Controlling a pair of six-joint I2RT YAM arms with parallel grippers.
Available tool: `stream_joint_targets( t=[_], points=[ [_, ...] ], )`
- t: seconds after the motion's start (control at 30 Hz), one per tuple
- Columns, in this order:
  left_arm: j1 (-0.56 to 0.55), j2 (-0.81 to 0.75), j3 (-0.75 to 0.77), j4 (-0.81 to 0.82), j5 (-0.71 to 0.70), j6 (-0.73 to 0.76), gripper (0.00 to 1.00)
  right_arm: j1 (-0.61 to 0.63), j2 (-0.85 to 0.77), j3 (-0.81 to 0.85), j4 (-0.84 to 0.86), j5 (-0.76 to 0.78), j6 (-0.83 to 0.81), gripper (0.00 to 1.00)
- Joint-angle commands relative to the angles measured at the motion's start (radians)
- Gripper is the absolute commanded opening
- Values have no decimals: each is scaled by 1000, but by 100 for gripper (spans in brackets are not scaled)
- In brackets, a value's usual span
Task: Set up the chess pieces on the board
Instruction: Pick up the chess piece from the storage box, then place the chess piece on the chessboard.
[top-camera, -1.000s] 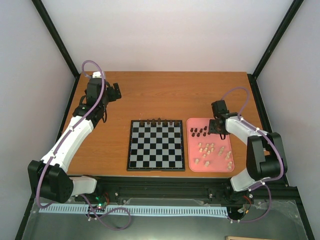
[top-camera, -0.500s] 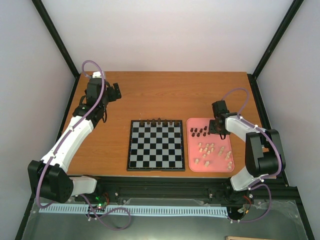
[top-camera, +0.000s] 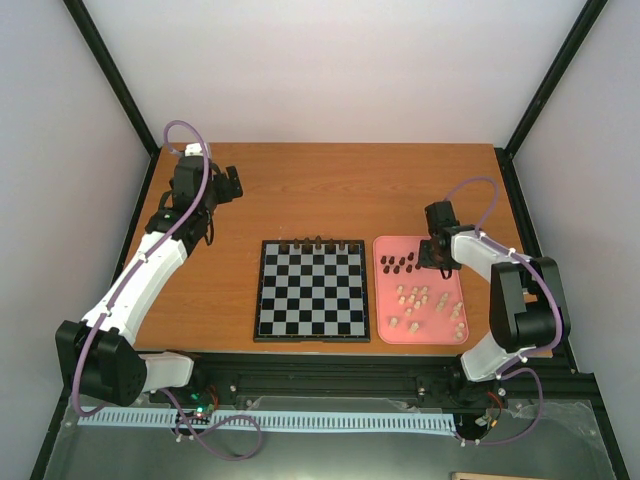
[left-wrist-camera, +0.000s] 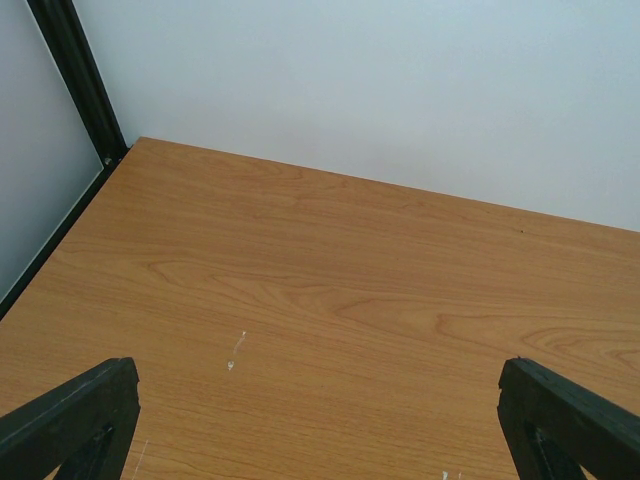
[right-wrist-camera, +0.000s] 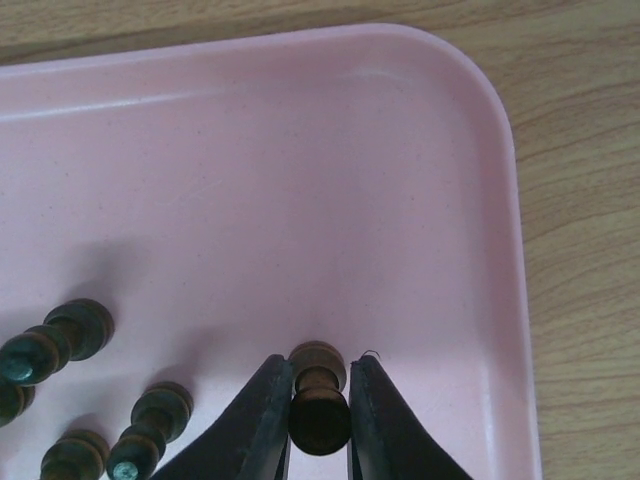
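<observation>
Right wrist view is showing the right hand (right-wrist-camera: 319, 372) clamping both fingers on a dark pawn (right-wrist-camera: 319, 412) over the pink tray (right-wrist-camera: 300, 150), near its rounded corner; whether the pawn is touching the tray, I cannot tell. Other dark pieces (right-wrist-camera: 60, 335) are lying just beside it. From above, the board (top-camera: 312, 300) is sitting left of the tray, carrying a dark row (top-camera: 312, 242) along its far edge. Pale pieces (top-camera: 425, 300) are resting on the tray. The left hand (left-wrist-camera: 320, 425) is hovering, fingers wide apart, over the wooden surface (left-wrist-camera: 350, 290).

1 board (top-camera: 312, 295), 1 pink tray (top-camera: 450, 284), 2 arms (top-camera: 150, 268); dark pcs (top-camera: 400, 265) & pale pcs (top-camera: 420, 297) too tiny to count.
</observation>
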Motion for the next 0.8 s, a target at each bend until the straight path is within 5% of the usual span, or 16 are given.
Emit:
stream_joint_targets(
  t=[0.0, 0.43, 0.77],
  points=[
    [-3, 0, 27, 18, 1, 0, 100, -11, 7, 14, 13, 3, 1, 14],
    [-2, -5, 28, 14, -2, 0, 100, 6, -122, 108, -65, -70, 6, 3],
    [-3, -25, 33, 2, -2, 1, 100, 311, 54, 489, -131, -116, 10, 3]
  ],
)
